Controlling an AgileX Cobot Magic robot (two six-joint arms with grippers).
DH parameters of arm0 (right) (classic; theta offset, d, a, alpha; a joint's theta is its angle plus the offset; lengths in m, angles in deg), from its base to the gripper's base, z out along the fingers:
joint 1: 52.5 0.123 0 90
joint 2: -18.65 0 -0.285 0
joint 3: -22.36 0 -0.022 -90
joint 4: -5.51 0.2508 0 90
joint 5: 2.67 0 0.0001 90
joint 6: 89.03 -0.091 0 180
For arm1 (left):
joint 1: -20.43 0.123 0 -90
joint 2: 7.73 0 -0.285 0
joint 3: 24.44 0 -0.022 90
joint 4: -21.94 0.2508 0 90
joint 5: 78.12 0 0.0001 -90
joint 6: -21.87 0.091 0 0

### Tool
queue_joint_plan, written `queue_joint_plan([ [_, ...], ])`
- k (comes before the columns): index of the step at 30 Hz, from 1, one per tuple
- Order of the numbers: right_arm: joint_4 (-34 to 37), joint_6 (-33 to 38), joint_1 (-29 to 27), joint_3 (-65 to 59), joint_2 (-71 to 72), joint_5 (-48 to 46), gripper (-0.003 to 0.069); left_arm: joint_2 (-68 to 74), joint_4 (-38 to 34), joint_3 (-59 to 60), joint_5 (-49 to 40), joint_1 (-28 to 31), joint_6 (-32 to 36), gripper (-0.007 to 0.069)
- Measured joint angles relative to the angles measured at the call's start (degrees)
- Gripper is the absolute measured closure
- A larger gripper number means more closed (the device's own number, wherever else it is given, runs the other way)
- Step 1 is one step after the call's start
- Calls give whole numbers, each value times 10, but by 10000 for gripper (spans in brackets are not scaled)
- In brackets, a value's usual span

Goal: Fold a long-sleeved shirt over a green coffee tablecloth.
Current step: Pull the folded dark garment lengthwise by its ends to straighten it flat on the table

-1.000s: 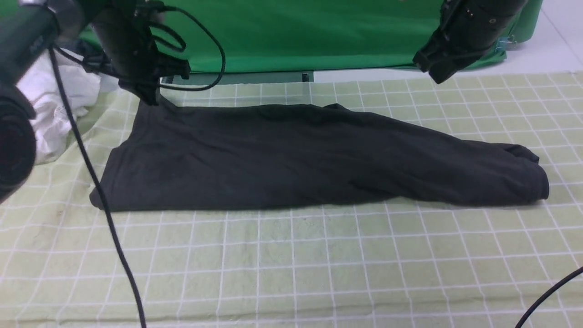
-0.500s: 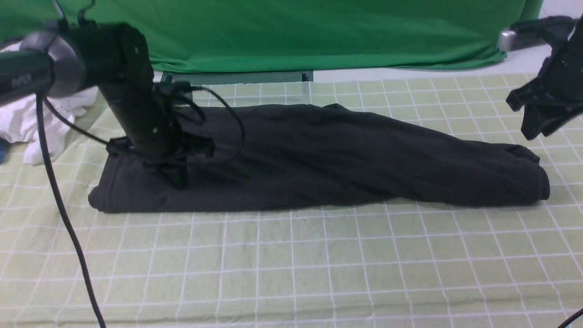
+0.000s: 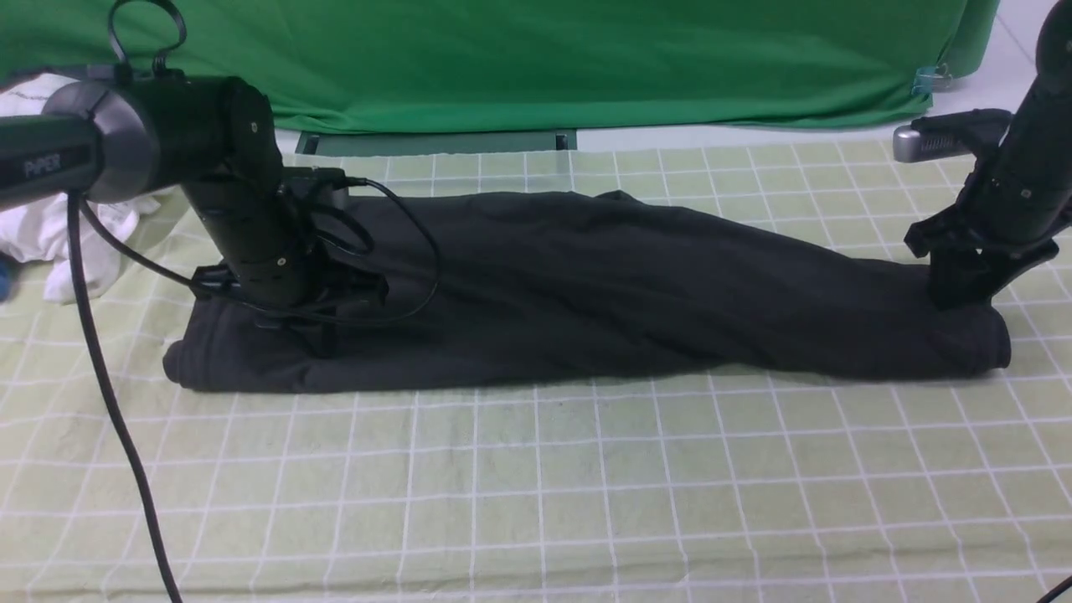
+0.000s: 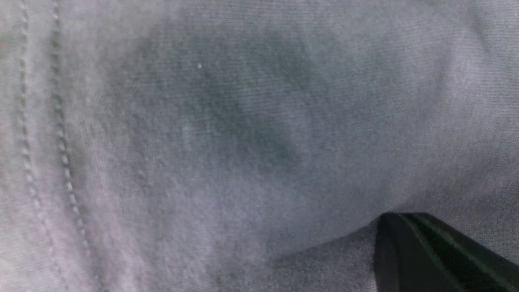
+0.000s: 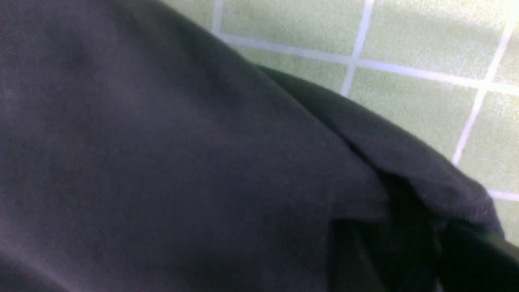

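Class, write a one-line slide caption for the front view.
Left gripper and right gripper at opposite ends of the black long-sleeved shirt on the gridded green tablecloth.

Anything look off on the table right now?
The shirt is folded unevenly: its band narrows toward the right end, far edge slanting across the tablecloth grid. A crumpled white garment sits at the far left.

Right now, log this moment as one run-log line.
stage: fold underway | long-sleeved shirt: long band on green coffee tablecloth | left gripper: shut, on shirt's left end | right gripper: at right end, opening unclear
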Motion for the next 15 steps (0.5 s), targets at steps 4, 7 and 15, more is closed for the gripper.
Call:
queue_joint_plan([
  [4,1,17,0,0,0,1,578,0,0,0,0,0,0,613],
  [7,2,29,0,0,0,0,631,0,0,0,0,0,0,613],
  [15,-12,33,0,15,16,9,631,0,0,0,-2,0,0,613],
])
